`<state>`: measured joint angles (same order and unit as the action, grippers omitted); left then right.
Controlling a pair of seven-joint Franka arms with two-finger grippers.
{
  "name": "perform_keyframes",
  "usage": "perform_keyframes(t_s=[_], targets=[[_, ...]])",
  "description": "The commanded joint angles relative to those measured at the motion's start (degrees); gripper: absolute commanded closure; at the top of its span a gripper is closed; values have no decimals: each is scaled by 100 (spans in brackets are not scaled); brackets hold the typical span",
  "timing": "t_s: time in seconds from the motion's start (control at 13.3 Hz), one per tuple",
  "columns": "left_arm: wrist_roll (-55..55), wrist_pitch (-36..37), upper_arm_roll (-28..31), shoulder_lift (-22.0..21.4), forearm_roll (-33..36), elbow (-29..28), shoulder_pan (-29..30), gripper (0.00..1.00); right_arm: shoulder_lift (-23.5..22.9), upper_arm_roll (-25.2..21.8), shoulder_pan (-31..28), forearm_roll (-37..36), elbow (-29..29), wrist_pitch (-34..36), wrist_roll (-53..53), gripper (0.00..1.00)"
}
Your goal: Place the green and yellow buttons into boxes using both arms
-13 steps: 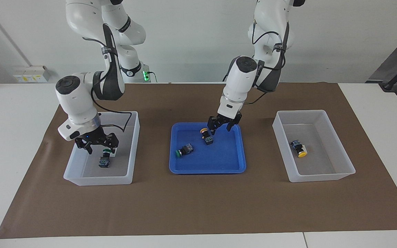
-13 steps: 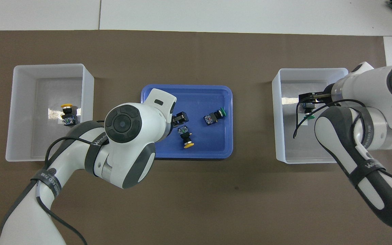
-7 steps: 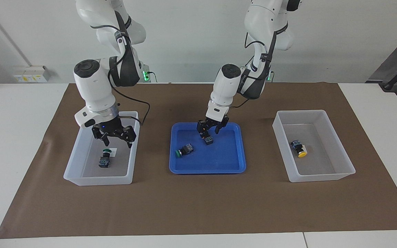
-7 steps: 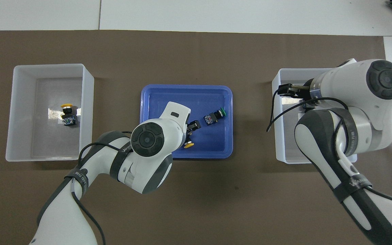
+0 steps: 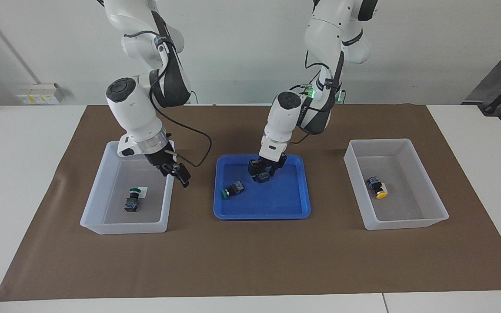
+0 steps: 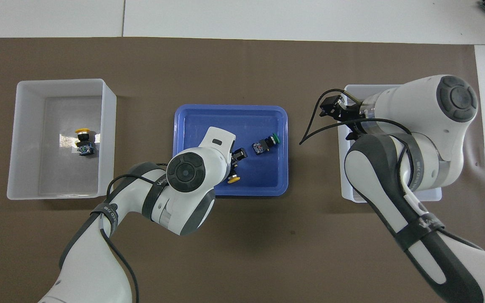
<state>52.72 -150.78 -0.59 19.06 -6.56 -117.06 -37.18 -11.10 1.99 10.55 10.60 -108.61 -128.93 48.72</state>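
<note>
Counter (image 5: pixel 24 165): white, covered across its middle by a brown mat (image 5: pixel 250 261).

Blue tray (image 5: pixel 294 208): shallow, at the mat's centre, between the two bins. Holds two push-button switches:
- green-capped switch (image 5: pixel 232 190), lying on its side, toward the right arm's end of the tray
- yellow-capped switch (image 6: pixel 233 176), lying with its cap pointing toward the robots; its blocky body sits between the fingers of the left hand

Left hand (image 5: pixel 262 171): lowered into the tray, fingers on either side of the yellow-capped switch's body; whether they already pinch it cannot be told.

Bin at the right arm's end (image 5: pixel 98 217): translucent white, rectangular. Holds one green switch (image 5: pixel 132 201), cap toward the robots, beside the white label (image 5: pixel 141 191).

Right hand (image 5: pixel 178 172): raised over the tray-side wall of that bin, fingers spread apart, holding nothing.

Bin at the left arm's end (image 5: pixel 407 224): matching translucent white. Holds one yellow switch (image 5: pixel 376 188), lying on its side on the bin floor, cap away from the robots
</note>
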Motion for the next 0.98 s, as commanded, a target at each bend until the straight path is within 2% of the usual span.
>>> perform_keyframes(t_s=[0.0, 0.38, 0.6, 0.75, 0.9], targets=[[54, -136, 51, -16, -83, -124, -88, 32, -365, 47, 262, 301, 392, -27, 1233, 0], [54, -83, 68, -16, -83, -133, -97, 62, -735, 47, 667, 1012, 578, -168, 2387, 0], [54, -4, 68, -25, -83, -98, -62, 87, -1008, 47, 711, 1803, 587, -325, 2440, 0], [-24, 485, 86, -25, -74, 164, -9, 96, -1105, 47, 913, 2068, 535, -484, 2528, 0], [-42, 1118, 112, -60, -57, 603, 236, 97, -1306, 47, 949, 2200, 534, -615, 2520, 0]])
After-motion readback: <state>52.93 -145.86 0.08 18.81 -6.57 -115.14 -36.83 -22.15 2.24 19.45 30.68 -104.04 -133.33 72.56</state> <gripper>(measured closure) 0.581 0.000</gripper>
